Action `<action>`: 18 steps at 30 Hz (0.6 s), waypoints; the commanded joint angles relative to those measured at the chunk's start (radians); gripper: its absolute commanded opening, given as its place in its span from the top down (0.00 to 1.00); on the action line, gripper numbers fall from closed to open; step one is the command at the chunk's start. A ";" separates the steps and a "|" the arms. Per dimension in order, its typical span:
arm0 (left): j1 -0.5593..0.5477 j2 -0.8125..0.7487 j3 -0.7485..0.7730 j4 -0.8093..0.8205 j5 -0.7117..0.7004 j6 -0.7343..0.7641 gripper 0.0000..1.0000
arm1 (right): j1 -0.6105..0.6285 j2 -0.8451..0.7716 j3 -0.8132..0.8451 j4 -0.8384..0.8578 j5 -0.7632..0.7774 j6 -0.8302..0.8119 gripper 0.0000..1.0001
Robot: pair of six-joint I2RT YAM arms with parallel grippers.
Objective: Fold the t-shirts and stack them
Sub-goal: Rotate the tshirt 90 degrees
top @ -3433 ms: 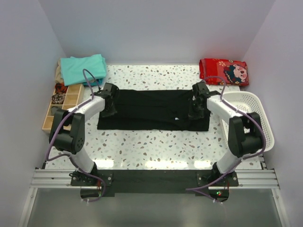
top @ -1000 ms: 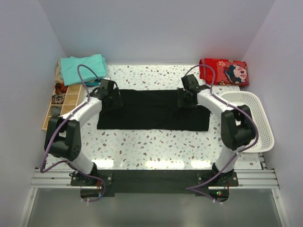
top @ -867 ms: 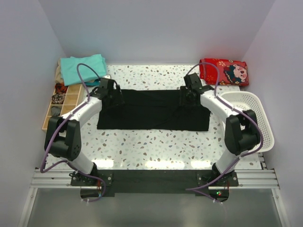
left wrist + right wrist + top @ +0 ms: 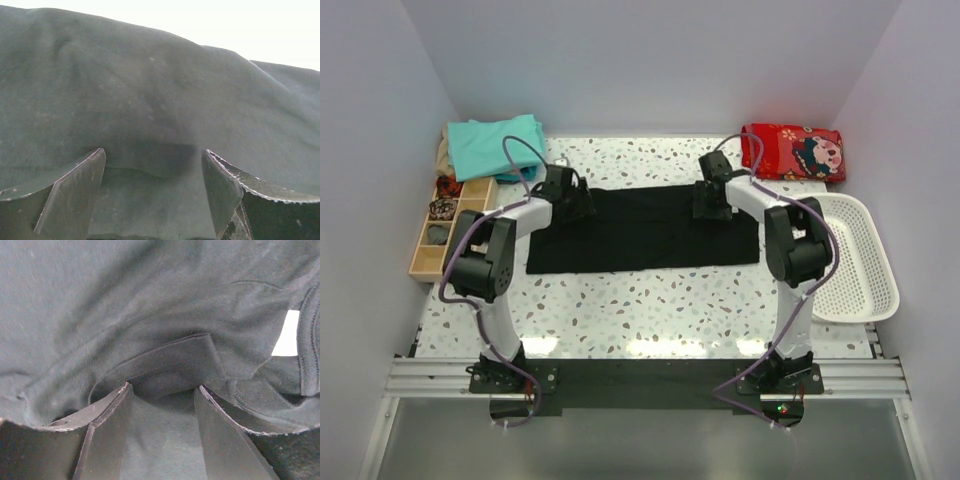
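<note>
The black t-shirt [image 4: 640,232] lies flat as a wide band across the middle of the table. My left gripper [image 4: 576,203] stands open at its far left edge, and in the left wrist view the left gripper [image 4: 154,162] straddles smooth black cloth [image 4: 150,90]. My right gripper [image 4: 712,203] is open at the far right edge. In its wrist view the right gripper [image 4: 162,390] has a folded hem [image 4: 170,362] at its tips, and a small white patch [image 4: 286,334] shows beside the collar rib. Folded teal t-shirts [image 4: 496,145] are stacked at the back left.
A wooden compartment box [image 4: 442,228] stands at the left edge below the teal stack. A red printed cloth [image 4: 792,150] lies at the back right. A white plastic basket [image 4: 868,290] sits along the right side.
Both grippers have moved inward over the shirt and toward its far edge. Over the last second both arms drew their elbows inward and the grippers shifted slightly.
</note>
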 commanded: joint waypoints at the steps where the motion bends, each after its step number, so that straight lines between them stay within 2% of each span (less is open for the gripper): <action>1: -0.052 -0.065 -0.155 -0.058 0.057 -0.095 0.18 | 0.003 0.147 0.136 -0.008 -0.080 0.009 0.45; 4: -0.110 -0.134 -0.260 -0.084 0.078 -0.127 0.18 | 0.005 0.230 0.250 -0.053 -0.129 -0.008 0.45; 8: -0.155 -0.232 -0.390 -0.092 0.201 -0.174 0.18 | 0.011 0.346 0.418 -0.122 -0.163 -0.026 0.44; 9: -0.164 -0.252 -0.433 -0.099 0.216 -0.180 0.18 | 0.011 0.374 0.462 -0.146 -0.212 -0.040 0.44; 13: -0.189 -0.377 -0.516 -0.141 0.258 -0.194 0.18 | 0.015 0.533 0.793 -0.271 -0.311 -0.081 0.41; 18: -0.231 -0.503 -0.576 -0.203 0.403 -0.169 0.18 | 0.021 0.661 1.033 -0.285 -0.486 -0.120 0.34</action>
